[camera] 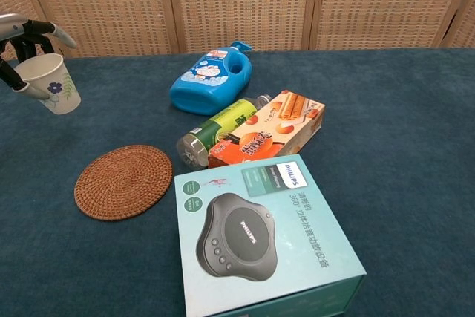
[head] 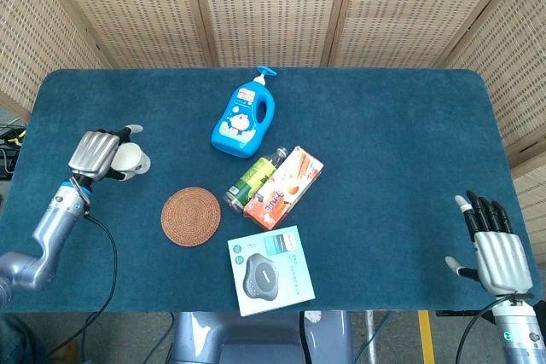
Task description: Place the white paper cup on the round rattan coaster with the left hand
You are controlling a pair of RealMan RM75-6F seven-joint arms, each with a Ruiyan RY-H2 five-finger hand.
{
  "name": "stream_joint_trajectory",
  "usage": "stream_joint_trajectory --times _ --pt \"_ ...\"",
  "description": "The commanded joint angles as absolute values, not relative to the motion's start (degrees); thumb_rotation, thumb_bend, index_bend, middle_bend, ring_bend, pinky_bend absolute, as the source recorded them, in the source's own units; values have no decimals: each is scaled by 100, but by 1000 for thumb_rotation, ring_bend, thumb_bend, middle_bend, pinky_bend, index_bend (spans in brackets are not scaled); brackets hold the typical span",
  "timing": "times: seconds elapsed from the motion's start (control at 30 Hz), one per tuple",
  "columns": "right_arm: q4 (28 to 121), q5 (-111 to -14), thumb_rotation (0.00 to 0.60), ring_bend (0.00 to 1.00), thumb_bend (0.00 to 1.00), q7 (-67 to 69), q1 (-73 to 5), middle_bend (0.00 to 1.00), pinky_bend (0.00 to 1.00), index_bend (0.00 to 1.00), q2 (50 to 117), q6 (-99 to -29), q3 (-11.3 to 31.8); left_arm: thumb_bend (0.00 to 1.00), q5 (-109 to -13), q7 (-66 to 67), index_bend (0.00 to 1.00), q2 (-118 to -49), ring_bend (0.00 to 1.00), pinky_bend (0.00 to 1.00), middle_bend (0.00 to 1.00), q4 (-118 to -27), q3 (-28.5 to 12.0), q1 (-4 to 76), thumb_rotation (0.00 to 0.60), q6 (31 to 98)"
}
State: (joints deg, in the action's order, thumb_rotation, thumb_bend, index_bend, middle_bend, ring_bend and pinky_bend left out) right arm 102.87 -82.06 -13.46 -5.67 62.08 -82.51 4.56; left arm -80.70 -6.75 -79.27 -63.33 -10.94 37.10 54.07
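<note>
The left hand (head: 95, 153) grasped the white paper cup (head: 128, 159) at the far left of the desk (head: 384, 142), fingers curled over its rim and side. In the chest view the cup (camera: 49, 83) looked clear of the blue cloth, tilted, with its mouth up and leaning left and its long axis off vertical. Whether anything was inside could not be told.

At the near edge, the Philips speaker box (camera: 260, 239) lay flat, one corner overhanging the desk. The right hand (head: 493, 249) sat just inside the near right corner, fingers spread and holding nothing.

Left of the box, the round rattan coaster (camera: 124, 180) lay flat and bare, apart from everything around it, with open cloth between it and the cup, which sat farther back and to the left.

Just right of the coaster, a green bottle (camera: 220, 128) lay on its side, cap toward the far side, touching an orange snack box (camera: 269, 129) lying alongside. Beyond them a blue pump bottle (camera: 210, 79) lay on its back, pump pointing to the far edge.

The right half of the desk was open blue cloth out to its rounded far corner.
</note>
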Motion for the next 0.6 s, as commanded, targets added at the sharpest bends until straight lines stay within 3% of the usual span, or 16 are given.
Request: stream_joint_trajectory --times 0.03,0.3,0.6 --pt "10296 -8231 600 0 0 -1332 -557 0 0 50 6199 -8272 446 0 -8722 -443 222 -7258 487 418 451 -7635 -774 3526 600 5936" --pt "10305 -8261 600 0 0 -1222 -531 0 0 50 6144 -8326 449 0 -8815 321 221 -7185 480 418 444 -8816 -550 3655 600 5626" --pt "10288 -8241 600 0 0 -1092 -517 0 0 51 6090 -8341 466 0 -8366 1281 222 -7653 480 416 442 -8912 -528 3831 600 5214"
